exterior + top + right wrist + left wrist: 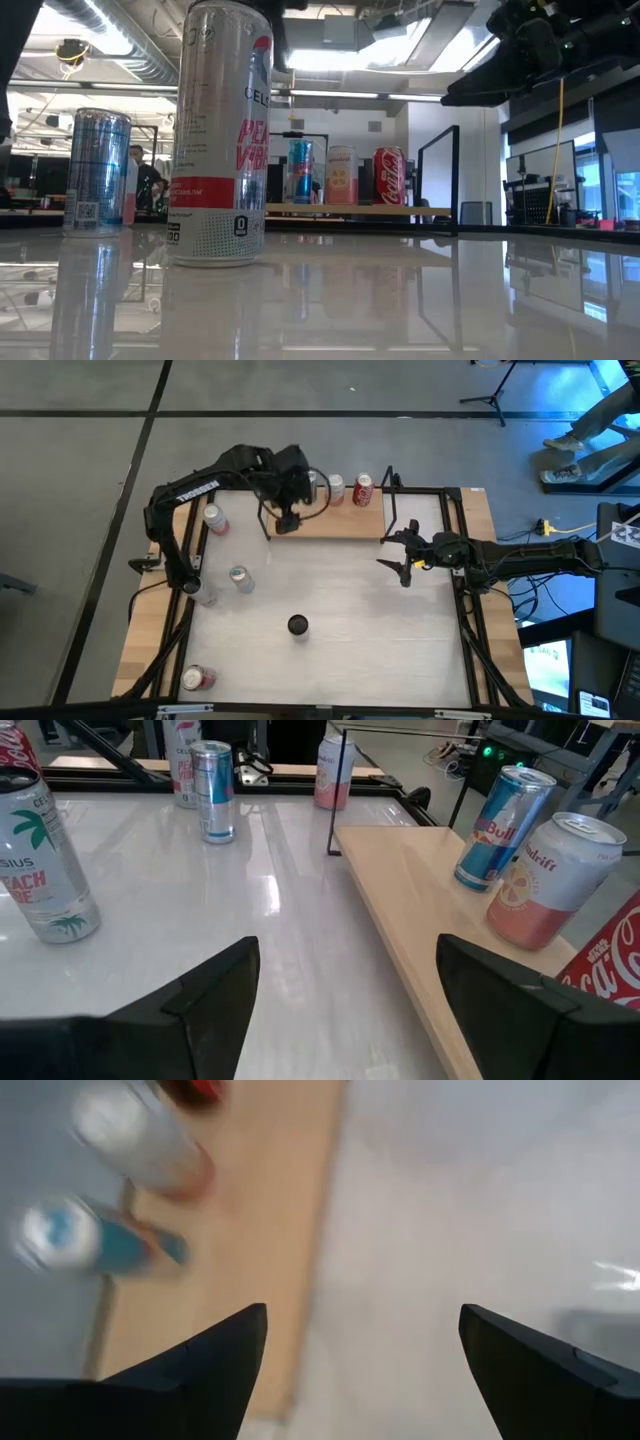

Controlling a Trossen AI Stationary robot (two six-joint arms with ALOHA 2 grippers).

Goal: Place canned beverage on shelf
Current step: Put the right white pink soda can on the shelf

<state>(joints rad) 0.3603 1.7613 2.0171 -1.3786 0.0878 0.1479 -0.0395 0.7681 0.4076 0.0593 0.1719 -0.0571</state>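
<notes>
Three cans already stand on the shelf (330,520): a blue can (497,825), a peach can (553,880) and a red cola can (363,489), in a row along its far edge toward the right end. The left gripper (288,521) hangs above the shelf's left part, fingers spread and empty, so judging by this it is between cans. The right gripper (402,556) waits just off the shelf's right end, also spread and holding nothing.

For the next placement, the free room is on the shelf's left half; a can should come down upright beside the blue can without nudging it, clear of the black rod upright (265,520) at that end.

Still on the table (400,640) are a pink-marked can (215,520) near the left edge, a slim silver can (239,578), a clear-looking can (42,860), a dark-topped can (298,625) mid-table and a red can (196,678) at the near left corner. The left arm's own elbow lies close to the nearest two.
</notes>
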